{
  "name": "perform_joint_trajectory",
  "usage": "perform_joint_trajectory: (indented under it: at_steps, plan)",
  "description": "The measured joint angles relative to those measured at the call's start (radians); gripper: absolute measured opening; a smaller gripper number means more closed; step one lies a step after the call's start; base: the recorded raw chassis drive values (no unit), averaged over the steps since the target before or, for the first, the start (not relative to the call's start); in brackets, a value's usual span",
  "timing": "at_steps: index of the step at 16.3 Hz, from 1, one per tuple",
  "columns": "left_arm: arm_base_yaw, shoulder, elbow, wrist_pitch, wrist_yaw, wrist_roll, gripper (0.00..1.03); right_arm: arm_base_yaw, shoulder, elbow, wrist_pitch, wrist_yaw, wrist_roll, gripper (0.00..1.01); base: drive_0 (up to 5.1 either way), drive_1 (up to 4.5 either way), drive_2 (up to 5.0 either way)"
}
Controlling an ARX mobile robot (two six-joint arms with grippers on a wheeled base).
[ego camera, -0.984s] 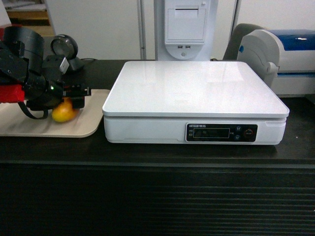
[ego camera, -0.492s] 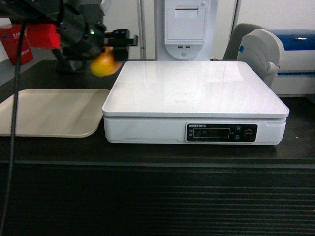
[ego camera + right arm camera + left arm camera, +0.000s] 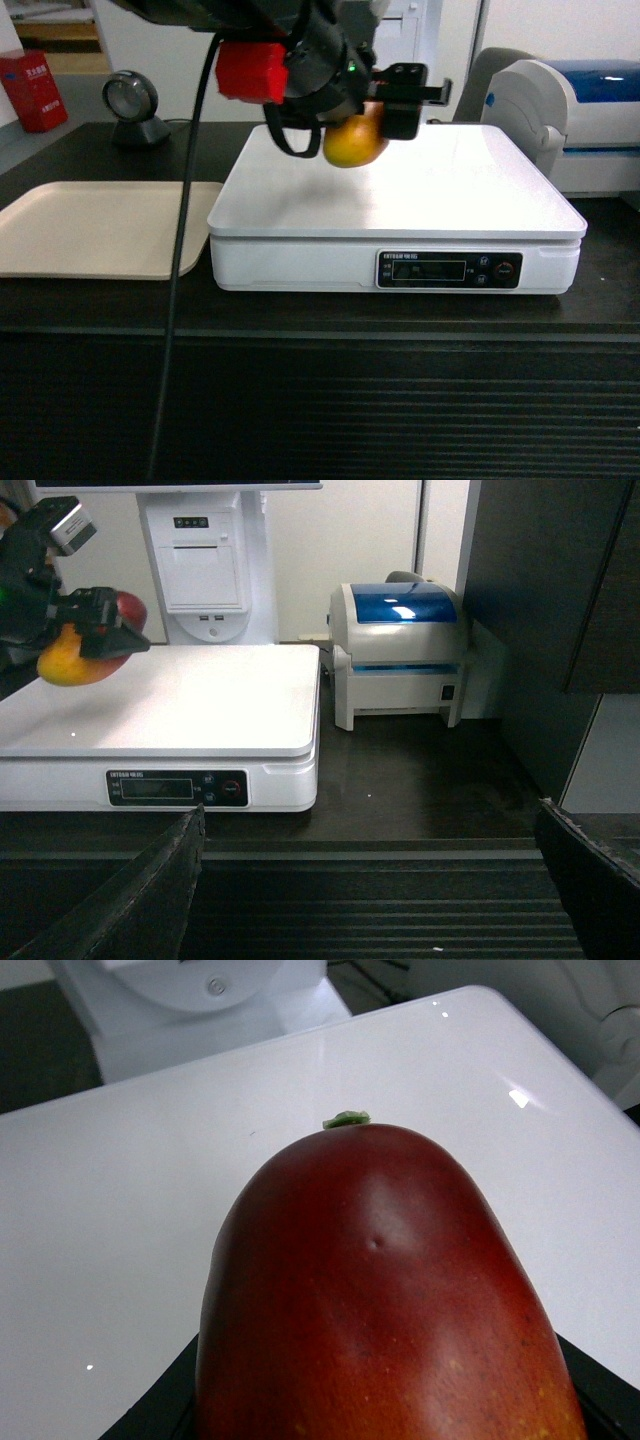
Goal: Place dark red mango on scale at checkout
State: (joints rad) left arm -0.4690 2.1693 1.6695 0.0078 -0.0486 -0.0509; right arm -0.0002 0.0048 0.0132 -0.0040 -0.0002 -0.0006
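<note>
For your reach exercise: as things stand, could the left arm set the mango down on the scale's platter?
Probably yes. The left hand holds the mango above the scale; the bare platter below shows nothing in the way.

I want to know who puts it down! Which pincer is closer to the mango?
Left. The left pincer grips the dark red mango above the scale. The right pincer waits wide open, back at the counter's front edge.
</note>
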Motion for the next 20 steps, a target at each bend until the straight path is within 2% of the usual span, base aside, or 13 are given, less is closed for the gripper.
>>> perform_joint_trajectory:
  at_steps: [3,10,16,17,20]
  plan:
    - [-0.042,0.073,0.117,-0.04,-0.023,-0.007,0.64,0.0,0.0,0.0,0.0,0.0,0.0,0.98,0.0,0.0,0.0]
    - [-0.078,0.243,0.323,-0.153,-0.062,-0.028,0.64,0.0,0.0,0.0,0.0,0.0,0.0,0.98,0.0,0.0,0.0]
    - [-0.092,0.283,0.373,-0.186,-0.09,-0.027,0.64,0.0,0.0,0.0,0.0,0.0,0.0,0.98,0.0,0.0,0.0]
    - [-0.092,0.283,0.373,-0.189,-0.09,-0.027,0.68,0.0,0.0,0.0,0.0,0.0,0.0,0.98,0.0,0.0,0.0]
    - [-0.092,0.285,0.385,-0.177,-0.09,-0.02,0.99,0.0,0.0,0.0,0.0,0.0,0.0,0.98,0.0,0.0,0.0]
